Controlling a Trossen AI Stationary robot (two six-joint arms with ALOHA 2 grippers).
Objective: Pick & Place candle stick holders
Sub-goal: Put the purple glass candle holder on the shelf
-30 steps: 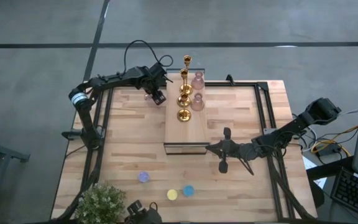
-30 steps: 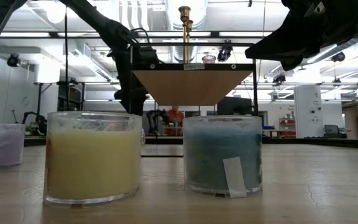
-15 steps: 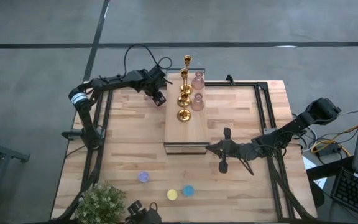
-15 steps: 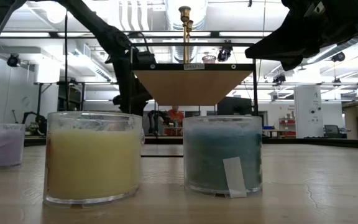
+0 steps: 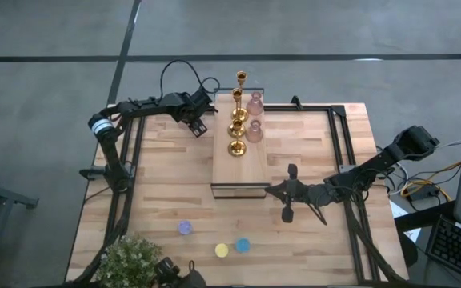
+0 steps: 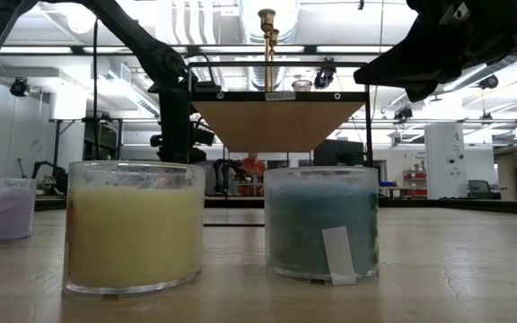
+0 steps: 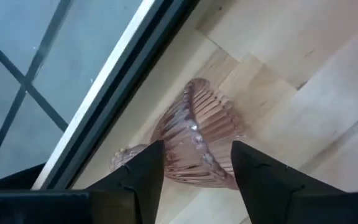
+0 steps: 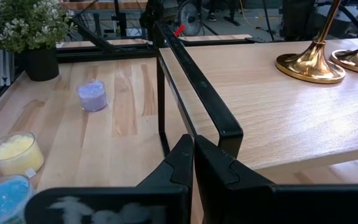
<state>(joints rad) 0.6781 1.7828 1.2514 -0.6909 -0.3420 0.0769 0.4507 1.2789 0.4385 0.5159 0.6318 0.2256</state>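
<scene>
Three gold holders [image 5: 236, 128] and two pink vases [image 5: 254, 130] stand on the raised light-wood block [image 5: 240, 168]. A third pink ribbed vase [image 7: 199, 140] lies on its side on the table by the far left edge. My left gripper [image 5: 197, 122] is open above it, and its fingers [image 7: 143, 177] stand on either side of the vase. The purple cup [image 5: 185, 227], yellow cup [image 5: 222, 250] and blue cup [image 5: 242, 245] stand near the table's near edge. My right gripper [image 5: 270, 190] is shut and empty by the block's near right corner. My left gripper comes down on the lying pink vase from above, with one finger on each side of its ribbed belly [image 7: 194, 152]. The vase lies on the table. I cannot tell whether the fingers touch it.
The block sits on a black metal frame [image 8: 194, 93] raised above the table. A leafy plant [image 5: 130, 260] stands at the near left corner. A black rail [image 7: 114, 81] runs along the table's far edge beside the lying vase.
My left gripper has gone a little toward the table's left edge, away from the block, and now stands over the lying pink vase. My right arm has kept still.
</scene>
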